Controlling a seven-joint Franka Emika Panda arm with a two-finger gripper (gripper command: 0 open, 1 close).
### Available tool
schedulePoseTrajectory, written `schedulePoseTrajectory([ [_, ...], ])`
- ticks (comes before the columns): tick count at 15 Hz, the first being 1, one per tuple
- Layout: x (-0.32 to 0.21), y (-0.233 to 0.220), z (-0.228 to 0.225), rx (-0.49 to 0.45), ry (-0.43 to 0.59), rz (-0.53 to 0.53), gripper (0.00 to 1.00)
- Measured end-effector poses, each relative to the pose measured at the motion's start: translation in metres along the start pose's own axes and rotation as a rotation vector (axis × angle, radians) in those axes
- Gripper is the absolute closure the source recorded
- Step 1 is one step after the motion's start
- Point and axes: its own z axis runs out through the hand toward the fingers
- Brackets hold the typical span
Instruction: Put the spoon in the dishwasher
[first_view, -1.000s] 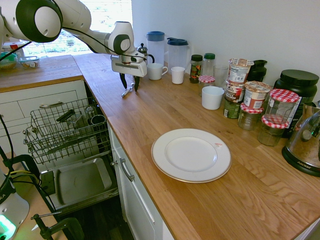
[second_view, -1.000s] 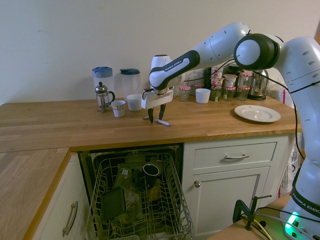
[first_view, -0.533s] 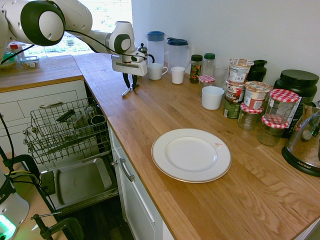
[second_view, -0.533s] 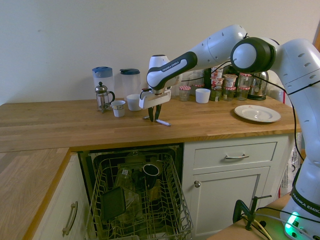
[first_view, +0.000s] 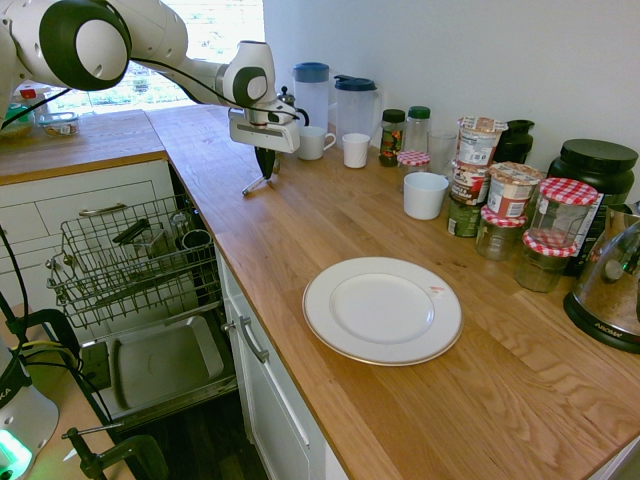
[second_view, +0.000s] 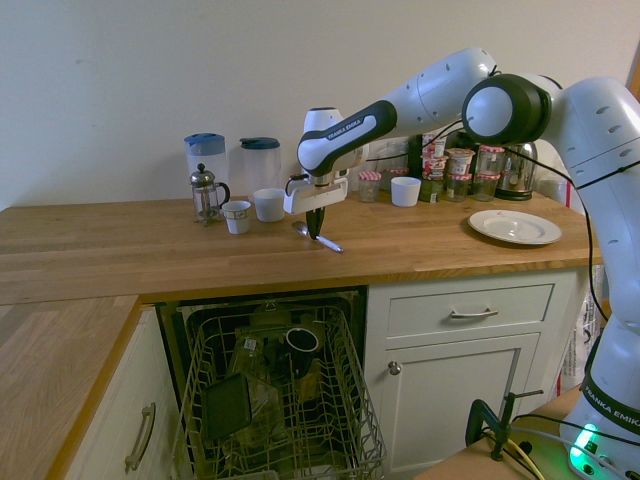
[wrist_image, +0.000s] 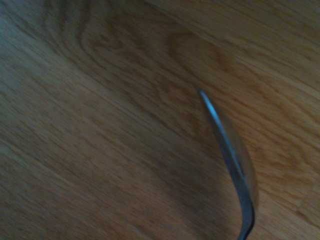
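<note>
The slim silver spoon (first_view: 254, 184) (second_view: 326, 242) is at the worktop's back part, near its front edge. My gripper (first_view: 265, 168) (second_view: 315, 230) points straight down over it, its dark fingers drawn together around the spoon's middle. One end of the spoon sticks out to each side of the fingers, low over the wood. In the wrist view the spoon (wrist_image: 227, 155) appears edge-on against the wood grain. The dishwasher (first_view: 160, 365) stands open below the worktop, with its wire rack (first_view: 130, 260) (second_view: 280, 400) pulled out and holding a dark cup and some dishes.
Two white mugs (first_view: 312, 142), a French press (second_view: 205, 193) and two blue-lidded jugs (first_view: 356, 105) stand just behind the gripper. Further along are a white cup (first_view: 425, 194), several jars (first_view: 510, 200), a white plate (first_view: 383, 310) and a kettle (first_view: 612, 290).
The fingers have gone from spread wide astride the spoon to drawn together on it. The hand is still at the same height.
</note>
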Motion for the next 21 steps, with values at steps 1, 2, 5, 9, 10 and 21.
schedulePoseTrajectory([
  [1,0.002,0.003,-0.004,-0.002,-0.001,0.005,1.00],
  [2,0.004,0.005,-0.009,-0.001,0.004,0.009,1.00],
  [5,0.005,0.010,-0.034,0.004,0.004,0.034,1.00],
  [9,-0.019,0.025,-0.080,0.005,0.003,0.137,1.00],
  [10,-0.031,0.031,-0.092,0.004,0.003,0.174,1.00],
  [21,-0.182,0.040,-0.106,-0.003,-0.017,0.488,1.00],
])
